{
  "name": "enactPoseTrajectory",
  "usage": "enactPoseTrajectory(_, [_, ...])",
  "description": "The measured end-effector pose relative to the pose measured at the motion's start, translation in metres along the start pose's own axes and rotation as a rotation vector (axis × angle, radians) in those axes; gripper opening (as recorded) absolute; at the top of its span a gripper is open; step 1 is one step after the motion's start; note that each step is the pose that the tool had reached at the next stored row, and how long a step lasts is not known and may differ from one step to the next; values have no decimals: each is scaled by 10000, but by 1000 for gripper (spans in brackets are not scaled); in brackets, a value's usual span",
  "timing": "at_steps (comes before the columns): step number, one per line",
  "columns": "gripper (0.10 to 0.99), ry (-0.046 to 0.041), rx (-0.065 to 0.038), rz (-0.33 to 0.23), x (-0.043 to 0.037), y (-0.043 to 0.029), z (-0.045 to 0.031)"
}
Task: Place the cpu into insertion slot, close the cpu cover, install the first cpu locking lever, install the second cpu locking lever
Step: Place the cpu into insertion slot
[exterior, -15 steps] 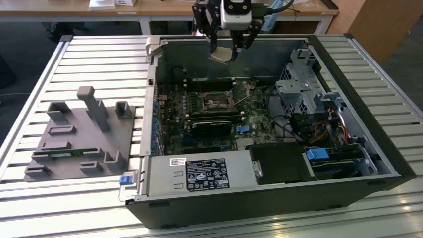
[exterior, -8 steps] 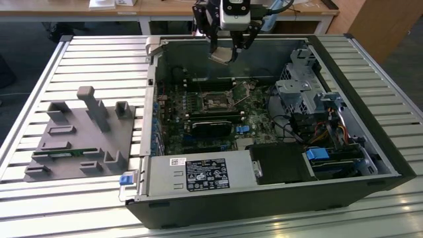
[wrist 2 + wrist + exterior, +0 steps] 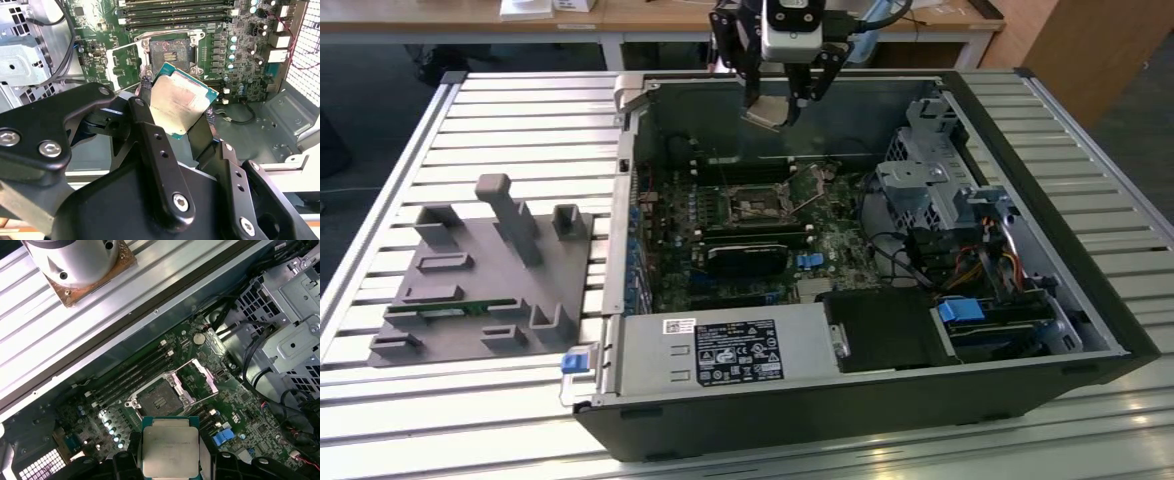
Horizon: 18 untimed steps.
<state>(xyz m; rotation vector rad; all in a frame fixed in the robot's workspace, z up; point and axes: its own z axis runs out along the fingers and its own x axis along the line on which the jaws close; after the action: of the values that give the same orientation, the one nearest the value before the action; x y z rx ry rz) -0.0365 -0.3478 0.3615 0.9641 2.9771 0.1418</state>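
Fixture block (image 3: 480, 270), grey and moulded, is sitting at the exterior view's left on the slatted tabletop (image 3: 400, 420), well apart from the work. Moving right, the open computer case (image 3: 854, 410) is lying on its side with the green circuit board (image 3: 847, 245) facing up, and the insertion slot (image 3: 755, 206) is sitting bare near the board's middle. Above the case's far wall the gripper (image 3: 783, 105) is hanging with its jaws clenching the cpu (image 3: 770, 113) by two opposite edges. The chip is tilting and riding well clear of the board. Further right, the drive cage (image 3: 927, 185) and its cables are crowding that end of the case.

The first step looks to be in hand: the chip is sitting in the jaws, not yet seated. Seating it is going to call for levelling the chip, squaring it to the socket and lowering it gently.

Both wrist views are showing what the exterior view is not making clear: the cpu cover (image 3: 210, 381) is flipped open beside the socket. The second wrist view is also showing the black fingers (image 3: 152, 142) pinching the chip's sides.
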Motion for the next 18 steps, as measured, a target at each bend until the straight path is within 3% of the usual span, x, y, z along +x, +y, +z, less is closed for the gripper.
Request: enactPoseTrajectory(18, [541, -43, -9, 479, 0, -1, 19])
